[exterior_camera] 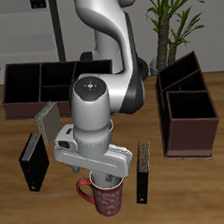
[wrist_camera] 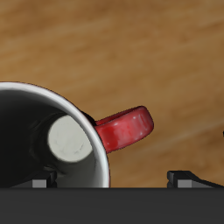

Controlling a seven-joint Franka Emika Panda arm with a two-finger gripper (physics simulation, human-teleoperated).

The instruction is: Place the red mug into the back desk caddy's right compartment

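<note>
**While the arm hangs over the red mug**

Where the back desk caddy (exterior_camera: 54, 82) runs along the far side, we see its right compartment (exterior_camera: 21, 87) holding nothing. Near the table's front edge stands the red mug (exterior_camera: 108, 195), directly beneath the gripper (exterior_camera: 101, 176); the claw is spread, as we can tell

Franka arm (exterior_camera: 104, 34), centre of frame: glossy white-grey rounded links, dark grey band at elbow joint. Big cylindrical wrist housing with 1 dark round cap on top. Light grey boxy flange below. Claw (exterior_camera: 107, 176) body grey.
</note>
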